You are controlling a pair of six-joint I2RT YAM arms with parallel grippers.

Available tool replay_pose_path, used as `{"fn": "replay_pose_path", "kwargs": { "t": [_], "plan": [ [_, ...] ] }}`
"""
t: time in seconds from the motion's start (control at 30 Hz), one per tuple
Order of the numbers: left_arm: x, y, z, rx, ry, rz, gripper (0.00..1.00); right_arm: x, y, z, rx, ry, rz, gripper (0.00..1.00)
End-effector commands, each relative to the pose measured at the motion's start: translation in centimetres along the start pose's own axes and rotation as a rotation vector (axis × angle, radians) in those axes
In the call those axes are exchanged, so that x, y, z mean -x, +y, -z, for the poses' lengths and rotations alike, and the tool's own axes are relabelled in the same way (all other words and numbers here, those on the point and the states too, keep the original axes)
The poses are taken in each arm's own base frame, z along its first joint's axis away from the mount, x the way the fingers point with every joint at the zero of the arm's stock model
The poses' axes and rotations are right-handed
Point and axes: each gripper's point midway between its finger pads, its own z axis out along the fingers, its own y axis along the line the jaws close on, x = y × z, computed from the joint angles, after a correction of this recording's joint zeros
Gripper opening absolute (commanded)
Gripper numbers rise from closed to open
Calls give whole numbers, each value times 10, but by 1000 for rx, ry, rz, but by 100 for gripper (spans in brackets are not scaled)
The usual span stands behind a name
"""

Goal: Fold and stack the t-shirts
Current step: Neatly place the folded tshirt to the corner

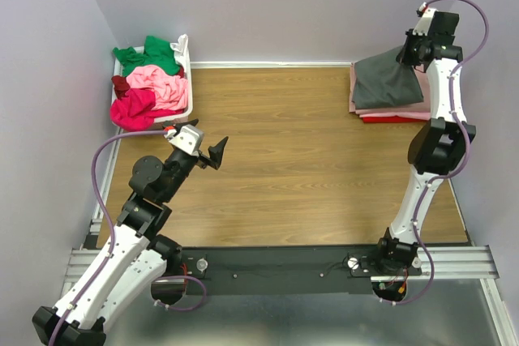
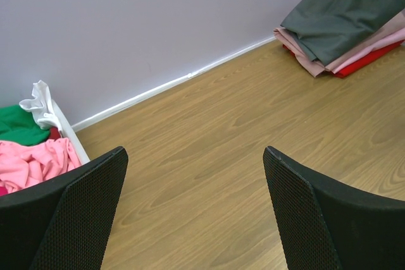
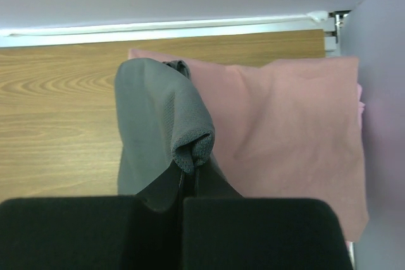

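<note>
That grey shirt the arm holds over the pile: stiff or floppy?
Probably floppy: the grey shirt droops and bunches where the right gripper pinches it. Likely light too, since one small pinch lifts its edge.

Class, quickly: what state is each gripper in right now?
Left gripper: open, holding nothing.
Right gripper: closed on the dark grey t-shirt.

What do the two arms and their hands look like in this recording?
The left arm and right arm have white shells with black joints. Each carries a looping lilac cable. The left hand and right hand have black fingers; the left's pads are finely meshed.
</note>
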Motion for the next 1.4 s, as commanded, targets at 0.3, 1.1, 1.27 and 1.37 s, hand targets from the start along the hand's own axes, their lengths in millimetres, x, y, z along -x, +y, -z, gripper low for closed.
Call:
{"fn": "replay_pose_path", "kwargs": {
  "t": [0.3,1.1,1.27,1.37],
  "plan": [
    [-3,-4,-2,-26,-2,-9,95,14,-18,-16,-161,-51,103,8],
    [9,2,4,10,-34,16,95,-29,84,59,195,-51,209,100],
    [8,9,5,58,-9,69,98,-59,129,128,467,-81,208,100],
    [7,8,2,58,7,86,98,-58,114,149,330,-98,187,100]
  ]
}}
